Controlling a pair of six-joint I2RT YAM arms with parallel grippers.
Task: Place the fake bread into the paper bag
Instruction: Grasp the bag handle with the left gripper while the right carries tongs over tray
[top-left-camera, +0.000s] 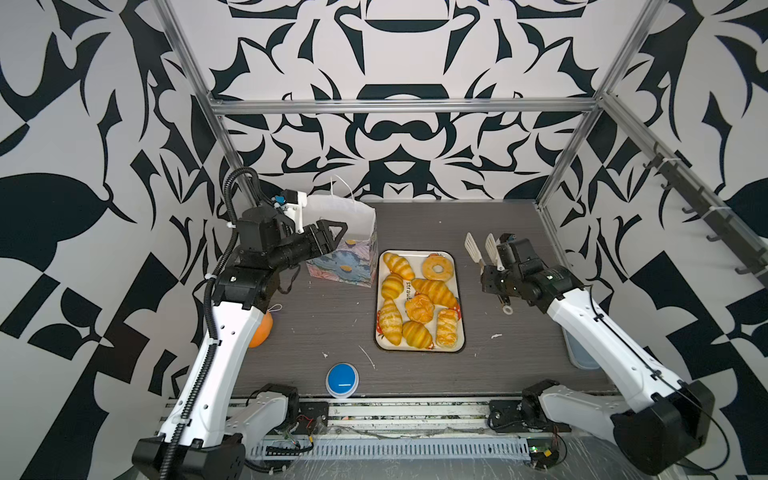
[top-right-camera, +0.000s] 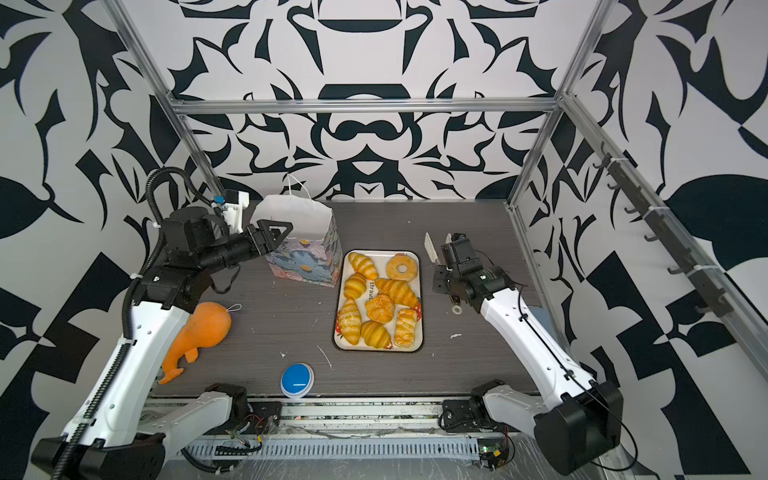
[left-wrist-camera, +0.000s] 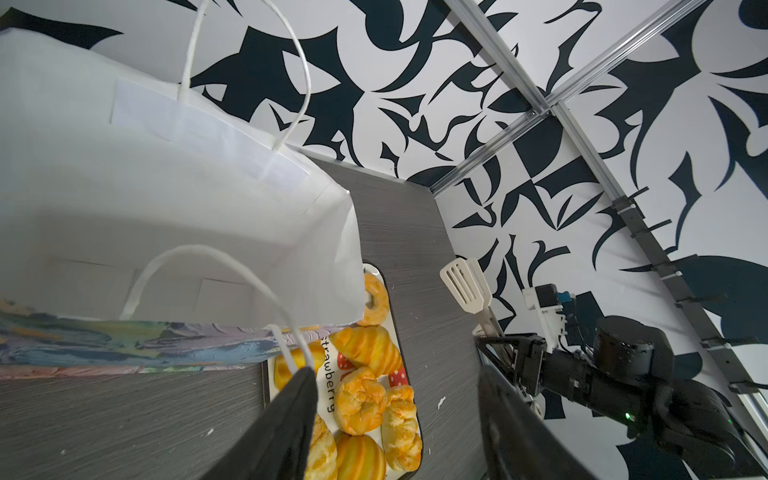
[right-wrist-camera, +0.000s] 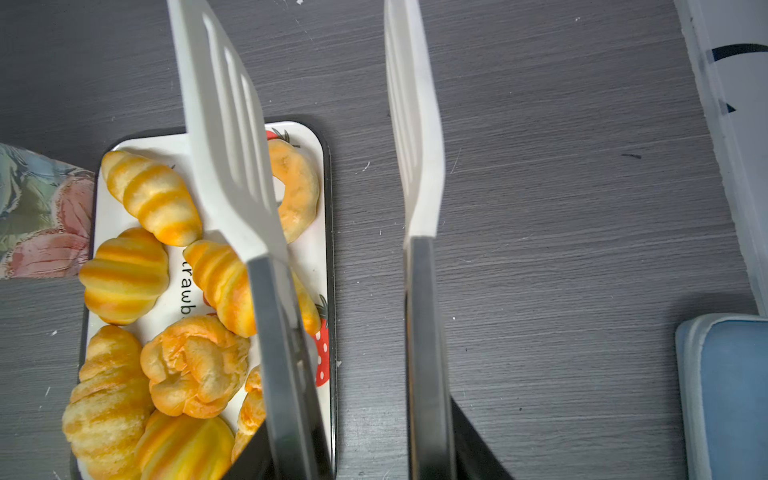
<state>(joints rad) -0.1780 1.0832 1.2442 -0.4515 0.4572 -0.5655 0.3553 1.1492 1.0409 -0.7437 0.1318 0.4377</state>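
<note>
Top views, both alike: fake bread (top-left-camera: 434, 291) (top-right-camera: 397, 291), eight pieces, glossy golden-yellow, all on one white tray (top-left-camera: 415, 252) (top-right-camera: 380, 252) at mid-table. These comprise five ridged croissants, one ring doughnut (top-left-camera: 436, 268), one round bun (top-left-camera: 419, 308) and one plaited pastry (top-left-camera: 446, 328). Paper bag (top-left-camera: 345, 266) (top-right-camera: 303, 266), one, upright, mouth open, standing just beside the tray's far left corner; white inside, with blue, purple and green flower print outside. Left gripper (top-left-camera: 334, 233) (top-right-camera: 276, 233), one, at the bag's mouth. Right gripper (top-left-camera: 490, 268) (top-right-camera: 441, 266), one, to the right of the tray, closed on one pair of tongs (top-left-camera: 471, 245) (top-right-camera: 430, 247) with two white slotted blades. Also one round blue button (top-left-camera: 342, 379), one orange soft toy (top-right-camera: 203, 328) and one blue-lidded box (top-left-camera: 582, 353).

Left wrist view: the bag (left-wrist-camera: 166, 187) shows two thin white cord handles. The left gripper (left-wrist-camera: 395, 374) has its jaws standing well apart and grips nothing. The near cord runs down to one fingertip (left-wrist-camera: 299, 390); contact cannot be told. The bag hides part of the tray.

Right wrist view: the right gripper (right-wrist-camera: 361, 457) clamps the tongs' (right-wrist-camera: 232, 166) two metal arms from outside, with the blades apart above the tray's rim (right-wrist-camera: 328, 249). All eight pieces show at least in part.
</note>
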